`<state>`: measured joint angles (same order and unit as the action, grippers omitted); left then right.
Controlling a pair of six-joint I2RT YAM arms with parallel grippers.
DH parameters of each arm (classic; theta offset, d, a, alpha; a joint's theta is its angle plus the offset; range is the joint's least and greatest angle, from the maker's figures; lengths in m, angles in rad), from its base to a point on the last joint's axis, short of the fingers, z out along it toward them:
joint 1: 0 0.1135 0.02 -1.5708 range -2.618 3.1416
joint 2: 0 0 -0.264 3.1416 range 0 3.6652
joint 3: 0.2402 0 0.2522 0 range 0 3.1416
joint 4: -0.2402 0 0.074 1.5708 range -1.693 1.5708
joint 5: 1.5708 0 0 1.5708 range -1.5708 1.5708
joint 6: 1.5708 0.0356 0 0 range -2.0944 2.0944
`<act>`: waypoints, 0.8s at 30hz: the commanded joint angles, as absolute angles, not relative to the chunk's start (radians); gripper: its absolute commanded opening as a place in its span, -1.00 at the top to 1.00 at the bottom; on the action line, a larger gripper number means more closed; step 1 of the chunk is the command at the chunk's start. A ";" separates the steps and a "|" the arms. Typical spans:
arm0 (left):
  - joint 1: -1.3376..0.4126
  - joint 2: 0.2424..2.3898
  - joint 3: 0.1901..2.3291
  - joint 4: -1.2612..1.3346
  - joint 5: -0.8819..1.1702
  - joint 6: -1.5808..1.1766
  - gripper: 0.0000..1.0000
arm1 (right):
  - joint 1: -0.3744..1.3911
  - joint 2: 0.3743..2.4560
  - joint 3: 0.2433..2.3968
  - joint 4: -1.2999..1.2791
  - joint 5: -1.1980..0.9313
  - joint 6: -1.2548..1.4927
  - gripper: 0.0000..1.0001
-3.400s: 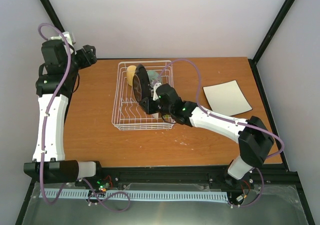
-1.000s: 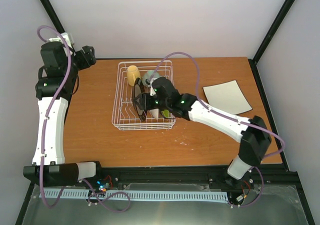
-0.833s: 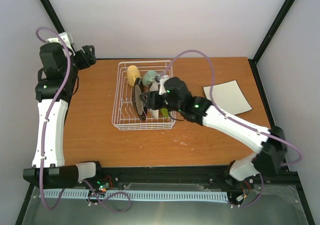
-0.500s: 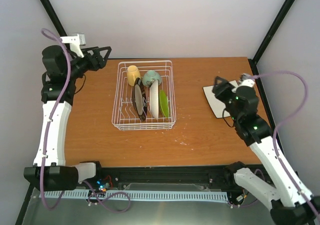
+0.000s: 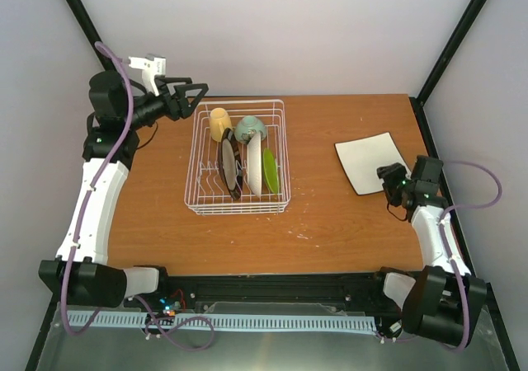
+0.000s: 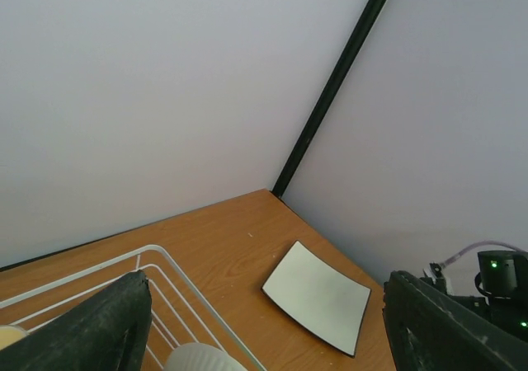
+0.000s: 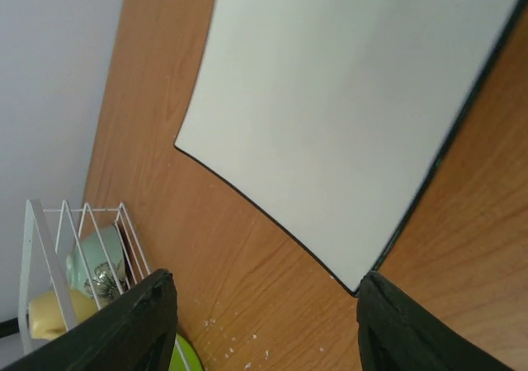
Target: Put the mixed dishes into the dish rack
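Note:
The white wire dish rack holds the yellow cup, the pale mint bowl, and three plates on edge: the dark-rimmed plate, a pale plate and the lime-green plate. The square white plate lies flat at the right. My right gripper is open and empty, just off the plate's near right corner. My left gripper is open and empty, in the air above the rack's back left corner.
The rack's white rim and the square plate show between my left fingers, with the right arm beyond. Black frame posts stand at the back corners. Small white crumbs lie on the wood.
My right arm has pulled out of the rack, leaving the plate standing there, and swung right to the square plate. My left gripper has swung right toward the rack.

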<state>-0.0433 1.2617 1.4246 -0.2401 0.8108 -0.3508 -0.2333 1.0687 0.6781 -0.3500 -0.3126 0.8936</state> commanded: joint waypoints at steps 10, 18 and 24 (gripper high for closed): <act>-0.044 1.297 1.415 -0.229 0.795 -0.285 -0.56 | -0.408 1.249 0.554 -0.119 -0.651 0.964 -0.23; -0.044 1.299 1.413 -0.229 0.784 -0.282 -0.56 | -0.405 1.312 0.494 -0.022 -0.611 0.979 -0.21; -0.044 1.298 1.406 -0.228 0.780 -0.282 -0.56 | -0.390 1.392 0.448 0.138 -0.617 1.036 -0.21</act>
<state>-0.0433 1.3010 1.4082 -0.2413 0.7856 -0.3042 -0.3985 1.3457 0.4774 0.0055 -0.6144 0.9867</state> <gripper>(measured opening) 0.781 0.604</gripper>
